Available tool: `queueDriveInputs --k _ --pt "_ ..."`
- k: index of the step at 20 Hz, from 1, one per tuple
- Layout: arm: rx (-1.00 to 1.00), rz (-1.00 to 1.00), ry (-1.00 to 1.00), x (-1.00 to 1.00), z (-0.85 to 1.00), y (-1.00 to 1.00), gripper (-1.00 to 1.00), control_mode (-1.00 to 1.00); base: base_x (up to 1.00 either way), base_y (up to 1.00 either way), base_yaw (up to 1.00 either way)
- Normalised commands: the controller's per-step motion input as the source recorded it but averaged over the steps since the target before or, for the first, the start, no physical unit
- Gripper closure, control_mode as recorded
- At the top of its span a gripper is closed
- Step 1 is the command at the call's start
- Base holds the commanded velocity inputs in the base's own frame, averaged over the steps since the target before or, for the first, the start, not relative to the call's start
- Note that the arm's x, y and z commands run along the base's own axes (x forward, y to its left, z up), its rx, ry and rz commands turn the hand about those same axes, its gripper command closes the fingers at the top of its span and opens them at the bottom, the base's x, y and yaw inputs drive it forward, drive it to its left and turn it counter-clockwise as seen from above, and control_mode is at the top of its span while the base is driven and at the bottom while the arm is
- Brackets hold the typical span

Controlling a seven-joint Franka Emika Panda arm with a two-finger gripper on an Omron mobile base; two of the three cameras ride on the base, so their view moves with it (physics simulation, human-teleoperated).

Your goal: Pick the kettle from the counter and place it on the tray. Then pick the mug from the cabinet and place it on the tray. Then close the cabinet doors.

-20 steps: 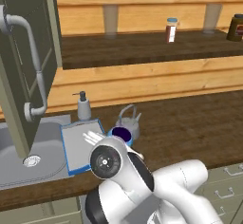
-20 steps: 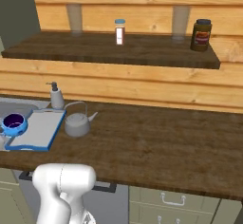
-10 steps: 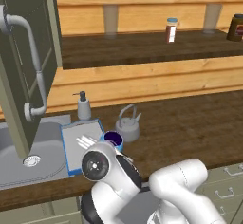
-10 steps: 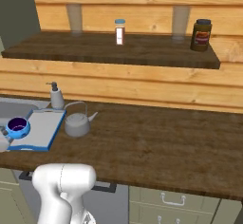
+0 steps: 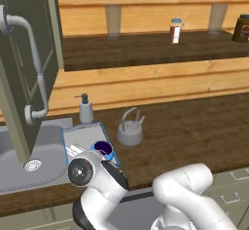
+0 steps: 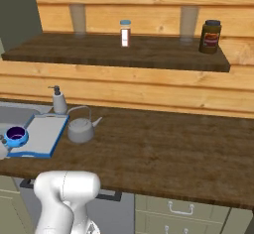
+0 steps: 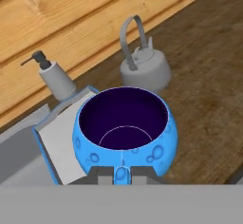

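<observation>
Hand view: claw (image 7: 122,174) clamped on one blue mug (image 7: 125,129) above tray (image 7: 59,135) edge. Left base view adds open cabinet door (image 5: 26,73). One kettle (image 6: 81,127) on counter (image 6: 168,151), beside tray.

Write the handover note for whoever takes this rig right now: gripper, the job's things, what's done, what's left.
Gripper: shut on the mug, held above the tray.
Kettle: on the counter, beside the tray's right edge, not on it.
Cabinet door: open over the sink.
Done: mug brought to the tray.
Left: set the mug down, move the kettle onto the tray, close the cabinet doors.
</observation>
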Motion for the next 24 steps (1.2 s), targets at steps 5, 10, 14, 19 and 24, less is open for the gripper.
queueDriveInputs --k 5,10,14,19,24 --pt "0.00 -0.06 0.06 0.13 -0.17 0.23 1.00 -1.00 0.00 0.00 0.00" --pt "0.00 -0.07 0.03 0.18 -0.22 0.19 1.00 -1.00 0.00 0.00 0.00" --pt "0.00 -0.11 0.01 0.18 -0.22 0.07 1.00 -1.00 0.00 0.00 0.00" --pt "0.00 -0.15 0.04 0.26 -0.13 0.04 1.00 -1.00 0.00 0.00 0.00" --pt "0.00 -0.12 0.04 0.29 -0.11 0.00 1.00 -1.00 0.00 0.00 0.00"
